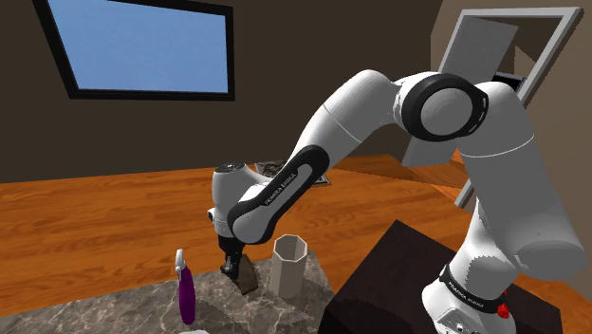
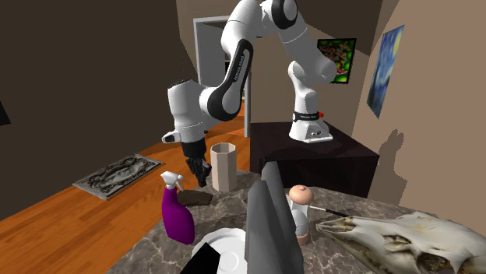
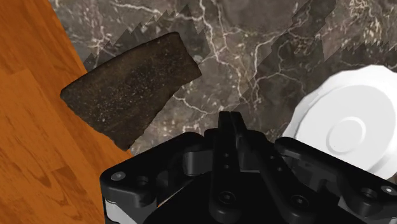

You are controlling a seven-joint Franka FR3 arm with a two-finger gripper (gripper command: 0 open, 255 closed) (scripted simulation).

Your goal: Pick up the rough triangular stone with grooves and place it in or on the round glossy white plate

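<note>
The stone (image 3: 130, 86) is a dark, rough wedge lying flat on the marble counter (image 3: 254, 44), close to the counter's edge over the wooden floor. It appears as a dark slab (image 2: 195, 198) just below the hand in the second exterior view, and beside the fingers (image 1: 249, 275) in the shoulder view. My gripper (image 3: 229, 124) hovers above it with the two black fingers pressed together and nothing between them; the stone lies off to one side of the fingertips. The round white plate (image 3: 350, 127) rests on the counter on the gripper's other side, partly visible as a plate (image 2: 230, 247).
A purple spray bottle (image 2: 177, 214) stands by the stone, and a pale octagonal cup (image 2: 223, 166) behind it. A tall grey object (image 2: 269, 226), a small pink-topped figure (image 2: 300, 206) and an animal skull (image 2: 405, 237) occupy the counter's near side. The dark stand (image 2: 311, 156) sits beyond.
</note>
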